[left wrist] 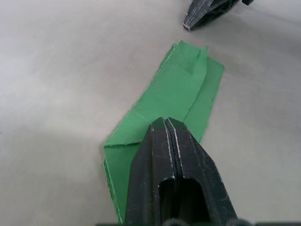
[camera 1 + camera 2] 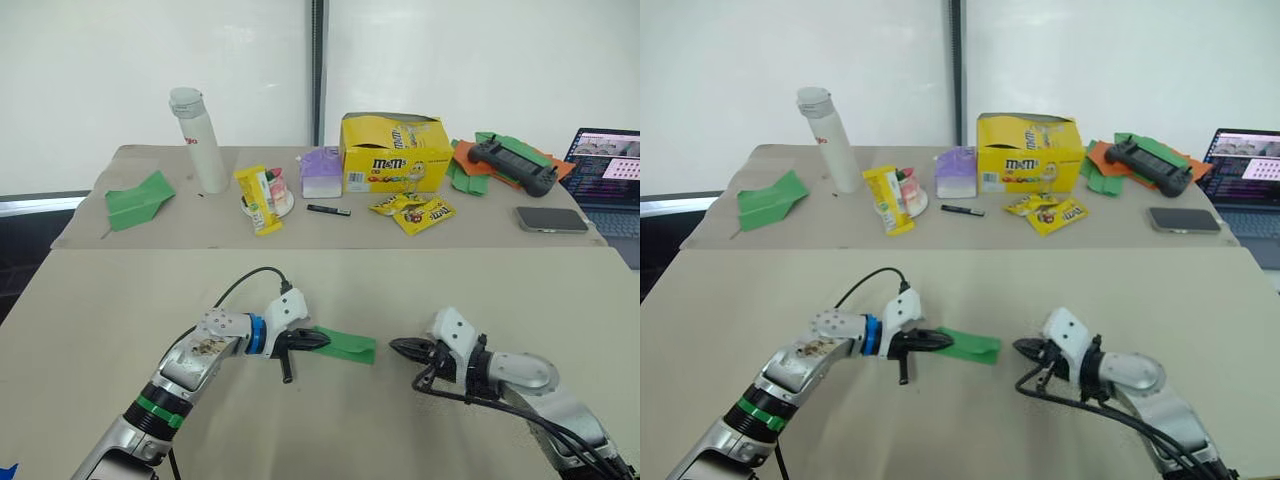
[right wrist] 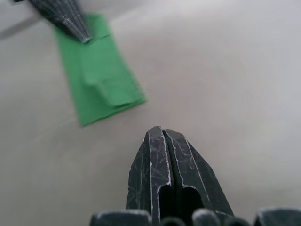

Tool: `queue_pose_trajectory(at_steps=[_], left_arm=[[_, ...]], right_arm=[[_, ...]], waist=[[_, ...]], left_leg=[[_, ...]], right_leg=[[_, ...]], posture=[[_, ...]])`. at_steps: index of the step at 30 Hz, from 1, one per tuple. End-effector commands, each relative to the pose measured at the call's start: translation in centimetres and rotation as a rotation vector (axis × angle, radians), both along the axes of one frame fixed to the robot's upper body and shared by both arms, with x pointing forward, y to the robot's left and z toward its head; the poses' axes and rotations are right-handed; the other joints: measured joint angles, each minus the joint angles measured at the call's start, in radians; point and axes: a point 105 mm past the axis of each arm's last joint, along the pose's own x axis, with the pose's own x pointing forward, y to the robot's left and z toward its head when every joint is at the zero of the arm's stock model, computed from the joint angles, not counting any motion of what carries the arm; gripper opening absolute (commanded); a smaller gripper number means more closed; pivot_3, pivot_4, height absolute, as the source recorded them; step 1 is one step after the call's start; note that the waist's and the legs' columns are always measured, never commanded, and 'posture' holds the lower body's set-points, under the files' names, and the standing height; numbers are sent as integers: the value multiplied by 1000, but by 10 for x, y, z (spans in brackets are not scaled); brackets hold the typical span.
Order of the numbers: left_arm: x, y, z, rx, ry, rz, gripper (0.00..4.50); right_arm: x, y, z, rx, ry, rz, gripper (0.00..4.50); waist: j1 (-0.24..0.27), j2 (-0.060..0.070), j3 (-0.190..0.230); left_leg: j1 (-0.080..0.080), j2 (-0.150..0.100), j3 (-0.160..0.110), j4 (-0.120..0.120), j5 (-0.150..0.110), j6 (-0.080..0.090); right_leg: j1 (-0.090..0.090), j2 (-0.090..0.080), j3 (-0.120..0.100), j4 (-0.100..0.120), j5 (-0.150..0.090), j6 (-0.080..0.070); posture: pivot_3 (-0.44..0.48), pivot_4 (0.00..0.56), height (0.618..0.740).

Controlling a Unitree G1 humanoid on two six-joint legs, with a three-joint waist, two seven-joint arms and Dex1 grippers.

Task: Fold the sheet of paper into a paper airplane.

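looking like we're late in the folding here: the sheet of paper (image 2: 345, 344) is already a narrow creased strip lying flat on the near table (image 2: 100, 320). left gripper (image 2: 318, 339) has its fingers pressed together, tips down on the paper's near end, pinning it. right gripper (image 2: 397, 347) sits just beside the paper's far end, pinched closed on nothing. next move probably needs the right one to lift a wing edge and crease it.
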Motion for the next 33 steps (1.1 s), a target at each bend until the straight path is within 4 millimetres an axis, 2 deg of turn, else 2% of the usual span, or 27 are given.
queue_pose_trajectory(at_steps=[1, 3, 7, 11, 15, 19, 23, 25, 27, 29, 33], left_arm=[[-8, 10, -32, 87, 99, 31, 0], [-8, 10, -32, 86, 97, 33, 0], [-7, 12, -33, 85, 94, 41, 0], [-7, 11, -33, 84, 95, 43, 0], [-7, 11, -33, 85, 95, 43, 0], [-6, 12, -33, 91, 88, 44, 0], [-6, 13, -34, 89, 93, 50, 0], [-5, 13, -34, 89, 92, 51, 0], [-5, 13, -33, 86, 92, 54, 0], [-5, 13, -34, 84, 94, 56, 0], [-4, 14, -33, 81, 89, 66, 0]], right_arm=[[11, 19, 36, 66, -118, 48, 24], [12, 33, 34, 33, -115, 89, 24], [14, 52, 13, -41, -74, 134, 24], [8, 59, -8, -87, -6, 187, 24], [-2, 50, -19, -145, 23, 242, 24], [-10, 31, -25, -158, 56, 251, 24], [-27, 18, -31, -176, 46, 324, 24], [-38, 19, -24, -189, 13, 402, 24], [-32, 21, -9, -182, -56, 413, 24], [-24, 23, 6, -172, -108, 406, 24], [2, 35, 53, -13, -218, 322, 24]], waist=[[-2, 2, 0], [-2, 2, 0], [3, 2, 0], [0, 2, 0], [0, 2, 0], [1, 2, -1], [1, 2, -1], [1, 2, -1], [0, 2, -1], [0, 2, -1], [-1, 2, 0]], left_leg=[[0, 0, 0, 0, 0, 0], [-1, 0, 0, 0, 0, 0], [-3, 0, 0, 0, 0, 0], [-5, -2, 1, 0, 0, 0], [-3, -1, 1, 0, 0, 0], [-2, -1, 1, 0, 0, 0], [-2, -1, 1, 0, 0, 0], [-2, -1, 1, 0, 0, 0], [-2, 0, 1, 0, 0, 0], [-2, 0, 1, 0, 0, 0], [-2, 0, 1, 0, 0, 0]], right_leg=[[0, 0, 0, 0, 0, 0], [-2, 0, 0, 1, 0, 0], [-8, 1, -1, 2, 0, -1], [-10, 0, 1, 2, 3, -5], [-9, 1, 0, 2, 1, -1], [-8, 1, 0, 2, 0, 0], [-6, 1, 0, 1, 0, 0], [-5, 0, 0, 1, 0, 0], [-4, 0, 0, 1, 0, 0], [-4, 1, 0, 1, 0, 0], [-5, 1, 1, 2, 0, 0]], posture=[[0, 150, 740], [0, 150, 740], [0, 150, 740], [0, 150, 740], [0, 150, 740], [0, 150, 740], [0, 150, 740], [0, 150, 740], [0, 150, 740], [0, 150, 740], [0, 150, 740]])
